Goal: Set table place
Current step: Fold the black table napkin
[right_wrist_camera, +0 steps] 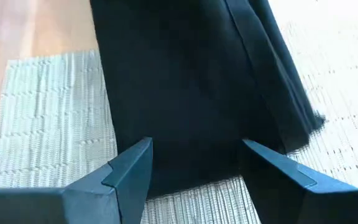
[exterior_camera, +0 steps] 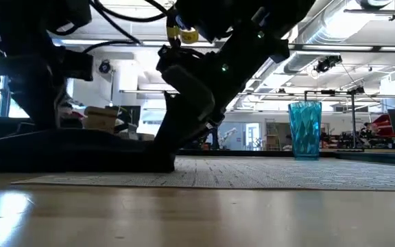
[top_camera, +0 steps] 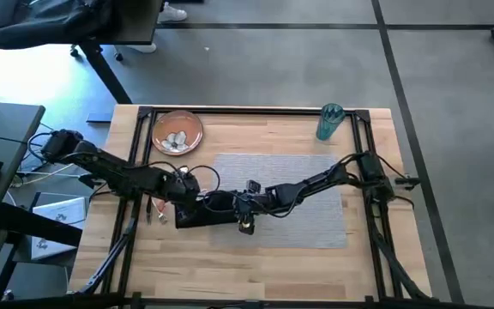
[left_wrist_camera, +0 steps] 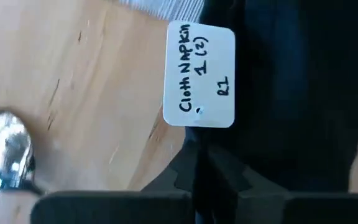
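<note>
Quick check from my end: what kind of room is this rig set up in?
Probably a robotics lab or workshop, not a dining room. The low view shows exposed ceiling ducts and equipment benches behind the cup; the napkin carries a handwritten label.

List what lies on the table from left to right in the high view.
Plate → left gripper → black napkin → right gripper → placemat → teal cup.

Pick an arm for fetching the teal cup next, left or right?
Right, probably. The teal cup stands at the table's far right corner, on the right arm's side. Right gripper is open over the napkin; left gripper is shut on it.
</note>
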### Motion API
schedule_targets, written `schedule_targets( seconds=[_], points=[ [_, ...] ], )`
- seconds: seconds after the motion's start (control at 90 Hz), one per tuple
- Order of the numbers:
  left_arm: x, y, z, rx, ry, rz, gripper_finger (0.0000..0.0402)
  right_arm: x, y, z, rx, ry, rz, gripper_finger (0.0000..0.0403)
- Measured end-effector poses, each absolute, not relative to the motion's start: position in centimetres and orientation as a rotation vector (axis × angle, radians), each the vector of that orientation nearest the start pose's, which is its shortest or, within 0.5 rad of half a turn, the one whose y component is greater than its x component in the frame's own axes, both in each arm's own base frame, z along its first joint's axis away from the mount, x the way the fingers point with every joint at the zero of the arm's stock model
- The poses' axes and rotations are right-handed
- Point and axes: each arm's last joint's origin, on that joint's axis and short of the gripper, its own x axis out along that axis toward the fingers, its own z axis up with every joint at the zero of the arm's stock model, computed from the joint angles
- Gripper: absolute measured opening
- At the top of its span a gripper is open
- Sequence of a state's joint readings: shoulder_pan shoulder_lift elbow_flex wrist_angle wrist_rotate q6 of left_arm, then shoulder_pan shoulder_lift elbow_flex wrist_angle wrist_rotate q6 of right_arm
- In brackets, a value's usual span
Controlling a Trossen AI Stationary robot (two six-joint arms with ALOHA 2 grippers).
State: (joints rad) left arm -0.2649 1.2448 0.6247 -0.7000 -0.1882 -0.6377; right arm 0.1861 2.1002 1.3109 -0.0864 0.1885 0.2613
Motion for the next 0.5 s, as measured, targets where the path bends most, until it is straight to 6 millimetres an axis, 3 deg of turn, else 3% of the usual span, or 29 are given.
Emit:
schedule_targets(
  seconds=[0.311,0.5],
  points=[
    [18.5,-4.5,16.6,-0.246,1.272,0.354,0.0014,42.4,7.4,12.6,0.057,0.842,-0.106,0.0216],
    [18.7,-4.5,16.7,-0.246,1.251,0.339,0.0014,44.0,7.4,14.6,0.007,0.708,-0.071,0.0216]
  ],
)
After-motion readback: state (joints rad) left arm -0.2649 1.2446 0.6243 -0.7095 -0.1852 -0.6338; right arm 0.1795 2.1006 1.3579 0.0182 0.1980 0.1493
